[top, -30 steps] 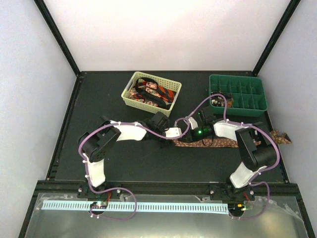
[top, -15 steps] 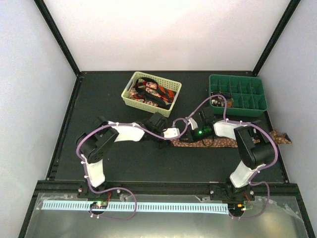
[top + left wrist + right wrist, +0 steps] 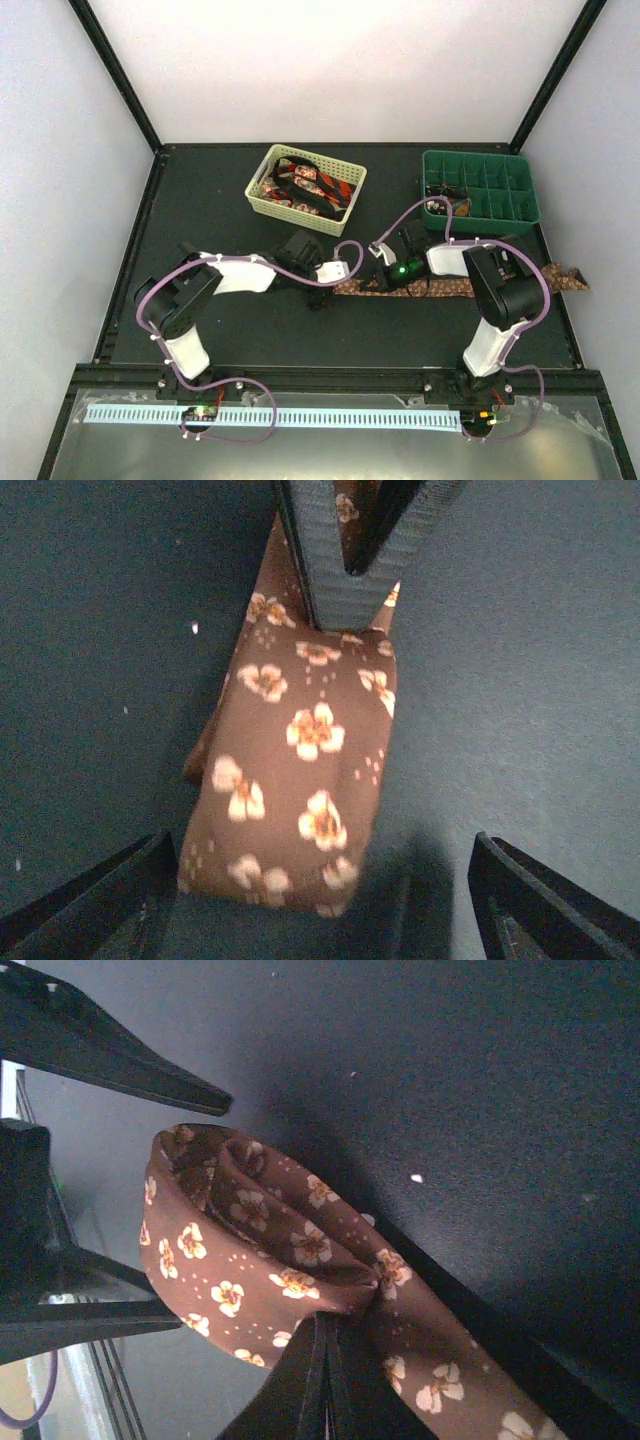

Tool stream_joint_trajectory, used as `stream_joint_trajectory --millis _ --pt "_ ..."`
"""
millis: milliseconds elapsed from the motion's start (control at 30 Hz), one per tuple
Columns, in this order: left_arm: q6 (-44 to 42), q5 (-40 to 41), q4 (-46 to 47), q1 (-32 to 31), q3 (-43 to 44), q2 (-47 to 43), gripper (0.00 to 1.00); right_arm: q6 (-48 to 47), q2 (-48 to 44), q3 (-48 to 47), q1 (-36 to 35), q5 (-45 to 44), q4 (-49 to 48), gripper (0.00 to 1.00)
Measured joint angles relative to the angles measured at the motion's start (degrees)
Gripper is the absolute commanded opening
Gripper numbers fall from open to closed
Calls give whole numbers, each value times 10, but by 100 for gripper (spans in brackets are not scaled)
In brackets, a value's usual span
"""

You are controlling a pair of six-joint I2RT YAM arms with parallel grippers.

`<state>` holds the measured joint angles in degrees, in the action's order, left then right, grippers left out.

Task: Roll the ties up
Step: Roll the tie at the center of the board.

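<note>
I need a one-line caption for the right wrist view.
Right gripper shut on the brown floral tie, its end folded over.

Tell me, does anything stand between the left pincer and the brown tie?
Nothing visible does. The brown tie has its folded end on the table, right at the tips of the open left pincer. The right pincer grips the tie beyond the fold.

Tie [image 3: 300, 770] matt cloth; table [image 3: 520, 680] matt, sl. grainy
</note>
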<state>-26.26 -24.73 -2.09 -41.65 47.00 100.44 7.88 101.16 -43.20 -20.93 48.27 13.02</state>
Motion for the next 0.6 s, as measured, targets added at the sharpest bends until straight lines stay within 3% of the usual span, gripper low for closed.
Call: stream_joint_trajectory --millis 400,600 --pt "15 -30 100 22 -52 -36 84 0 -7 4 1 -17 5 2" --pt "-14 -80 148 23 -57 -20 93 -1 -7 4 1 -16 9 2"
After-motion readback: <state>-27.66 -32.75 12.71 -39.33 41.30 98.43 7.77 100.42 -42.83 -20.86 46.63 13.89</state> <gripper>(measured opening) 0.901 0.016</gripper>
